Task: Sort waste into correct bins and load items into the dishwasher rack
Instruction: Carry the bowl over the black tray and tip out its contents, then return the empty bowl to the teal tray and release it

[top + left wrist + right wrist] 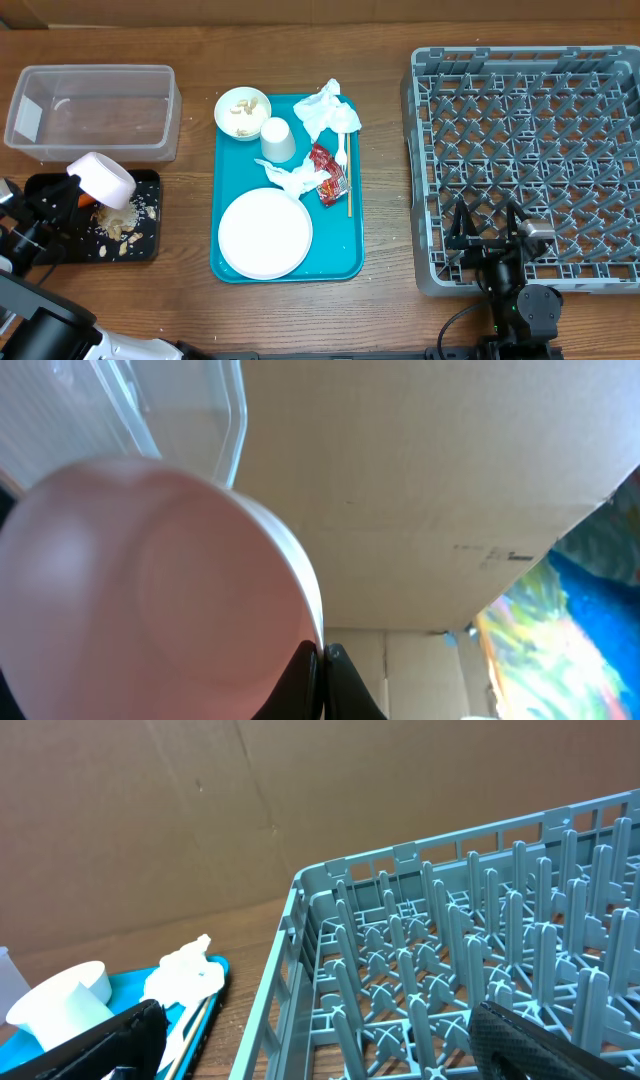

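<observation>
My left gripper (322, 652) is shut on the rim of a white bowl (102, 179), tipped over the black bin (150, 245) that holds food scraps. The bowl fills the lower left of the left wrist view (150, 590). The teal tray (340, 262) holds a white plate (265, 233), a bowl with food (243, 112), an upturned white cup (278, 139), crumpled napkins (328, 110), a red wrapper (327, 172) and chopsticks (348, 180). My right gripper (488, 222) is open and empty over the front left corner of the grey dishwasher rack (426, 150), which also shows in the right wrist view (300, 935).
A clear plastic bin (95, 110) stands at the back left, behind the black bin. Bare wood table lies between the tray and the rack. A cardboard wall runs along the back.
</observation>
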Action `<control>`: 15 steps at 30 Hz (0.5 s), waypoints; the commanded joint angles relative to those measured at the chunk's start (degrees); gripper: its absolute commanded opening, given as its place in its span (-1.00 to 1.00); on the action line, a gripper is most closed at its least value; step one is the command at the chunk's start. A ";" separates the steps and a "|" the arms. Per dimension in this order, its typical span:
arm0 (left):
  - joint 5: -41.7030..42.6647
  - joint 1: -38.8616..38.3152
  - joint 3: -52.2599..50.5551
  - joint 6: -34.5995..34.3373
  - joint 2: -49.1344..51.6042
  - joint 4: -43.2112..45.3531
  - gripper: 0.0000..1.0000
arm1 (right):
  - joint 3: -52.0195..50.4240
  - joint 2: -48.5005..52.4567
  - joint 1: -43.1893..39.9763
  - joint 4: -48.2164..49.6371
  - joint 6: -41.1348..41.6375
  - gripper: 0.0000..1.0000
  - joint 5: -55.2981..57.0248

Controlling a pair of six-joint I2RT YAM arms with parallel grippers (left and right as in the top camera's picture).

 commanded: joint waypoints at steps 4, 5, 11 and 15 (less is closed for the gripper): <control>1.66 -0.35 0.00 1.20 -0.83 0.24 -0.92 | -0.59 -0.50 -0.11 0.35 -0.44 1.00 0.55; 1.66 -0.94 0.00 1.77 -1.18 -1.09 -0.92 | -0.59 -0.50 -0.11 0.35 -0.44 1.00 0.55; 1.66 -6.95 0.00 8.70 -9.86 -4.87 -0.92 | -0.59 -0.50 -0.11 0.35 -0.44 1.00 0.55; -3.85 -14.71 0.00 8.81 -22.21 -4.83 -0.92 | -0.59 -0.50 -0.11 0.35 -0.46 1.00 0.55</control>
